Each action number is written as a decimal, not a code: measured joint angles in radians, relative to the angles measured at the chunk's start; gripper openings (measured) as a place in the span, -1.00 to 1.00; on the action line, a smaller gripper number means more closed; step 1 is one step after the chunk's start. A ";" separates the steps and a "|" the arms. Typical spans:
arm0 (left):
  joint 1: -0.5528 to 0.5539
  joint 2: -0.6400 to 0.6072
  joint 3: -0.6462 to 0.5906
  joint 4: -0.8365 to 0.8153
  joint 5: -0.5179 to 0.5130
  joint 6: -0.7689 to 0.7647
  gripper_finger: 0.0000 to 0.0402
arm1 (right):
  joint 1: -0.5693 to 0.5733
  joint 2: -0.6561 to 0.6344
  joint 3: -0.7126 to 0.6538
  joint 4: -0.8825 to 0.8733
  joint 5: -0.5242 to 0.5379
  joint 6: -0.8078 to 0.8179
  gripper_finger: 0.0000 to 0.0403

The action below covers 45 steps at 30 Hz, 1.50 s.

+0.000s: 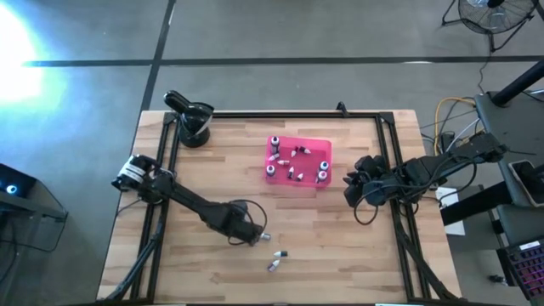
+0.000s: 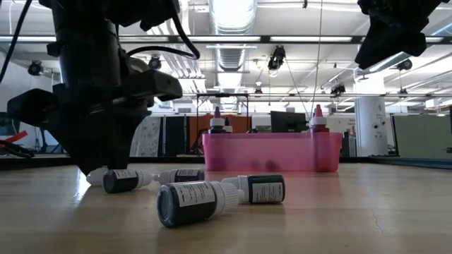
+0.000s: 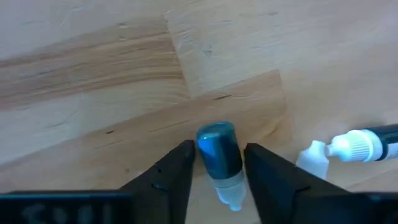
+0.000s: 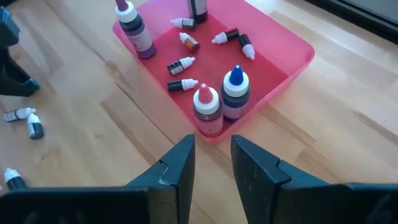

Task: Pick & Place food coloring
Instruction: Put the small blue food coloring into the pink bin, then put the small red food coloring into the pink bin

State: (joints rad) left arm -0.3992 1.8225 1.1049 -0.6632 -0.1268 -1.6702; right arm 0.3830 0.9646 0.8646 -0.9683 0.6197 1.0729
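My left gripper (image 1: 260, 237) is low over the table's near middle, shut on a small blue food coloring bottle (image 3: 217, 152) that lies on the wood. Two more small bottles (image 1: 280, 253) (image 1: 272, 266) lie just nearer the front edge; they also show in the low view (image 2: 191, 202) (image 2: 258, 188). The pink tray (image 1: 297, 138) sits at the far middle, with several small bottles lying in it (image 4: 183, 65) and a few taller ones upright (image 4: 235, 93). My right gripper (image 1: 350, 183) hovers right of the tray, slightly open and empty (image 4: 213, 146). My left gripper pinches the blue bottle's body (image 3: 211, 146) between its two fingers, one on each long side. The fingers (image 3: 180, 168) slant down from above and run along the bottle. The white cap end (image 3: 231, 196) points back toward the wrist. The bottle lies on the table.
A black rail frame (image 1: 280, 115) runs around the wooden tabletop. Another small bottle with a white cap (image 3: 354, 144) lies close beside my left gripper's fingers. Bare wood stretches between the tray and the loose bottles.
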 joint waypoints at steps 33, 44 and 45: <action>0.513 -0.122 0.521 0.091 -0.235 1.119 -0.15 | 0.000 0.000 -0.008 -0.028 0.002 0.104 -0.53; 0.284 -0.175 0.475 -0.386 -0.188 1.011 -0.02 | 0.000 0.000 -0.019 -0.030 0.009 0.097 -0.53; 0.258 -0.174 0.446 -0.392 -0.167 0.980 -0.02 | 0.000 0.000 -0.020 -0.028 0.009 0.096 -0.53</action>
State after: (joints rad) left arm -0.1409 1.6482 1.5513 -1.0553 -0.2936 -0.6900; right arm 0.3828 0.9649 0.8442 -0.9966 0.6289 1.1694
